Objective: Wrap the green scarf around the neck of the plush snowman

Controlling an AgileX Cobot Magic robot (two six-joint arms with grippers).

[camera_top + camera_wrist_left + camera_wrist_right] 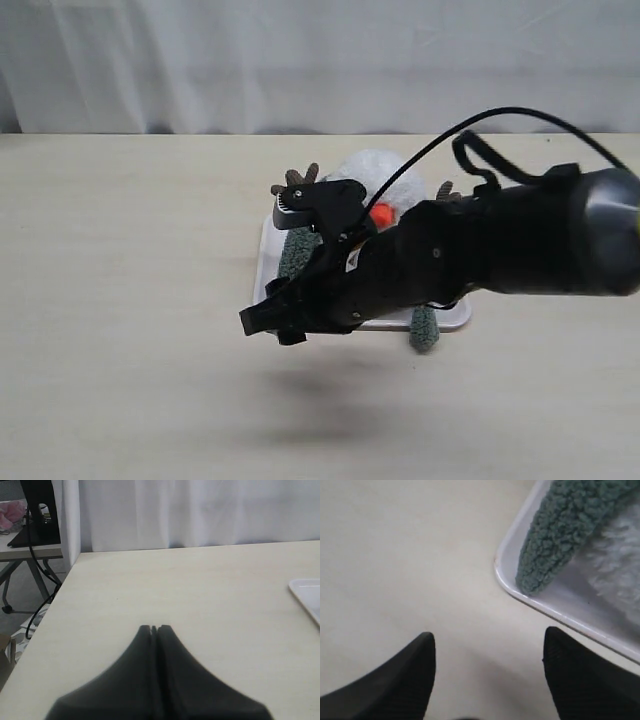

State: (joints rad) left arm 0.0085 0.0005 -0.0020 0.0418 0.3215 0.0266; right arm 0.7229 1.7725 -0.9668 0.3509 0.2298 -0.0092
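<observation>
The plush snowman [372,168] lies on a white tray [266,262], mostly hidden behind my right arm. Its orange nose [381,213] and both brown twig arms [300,179] show. The green scarf [297,254] lies on the tray beside it, and another end [424,331] hangs over the tray's near rim. My right gripper [268,264] hovers open and empty over the tray's left edge. In the right wrist view the right gripper [487,645] is above bare table, next to the scarf [555,535], the tray's rim [560,612] and white plush [617,565]. My left gripper [154,628] is shut over bare table, empty. The neck is hidden.
The pale wooden table [120,300] spreads round the tray. A white curtain [300,60] hangs behind it. In the left wrist view the table's left edge [60,587] drops off beside a stand with cables, and a tray corner [306,594] shows at the right.
</observation>
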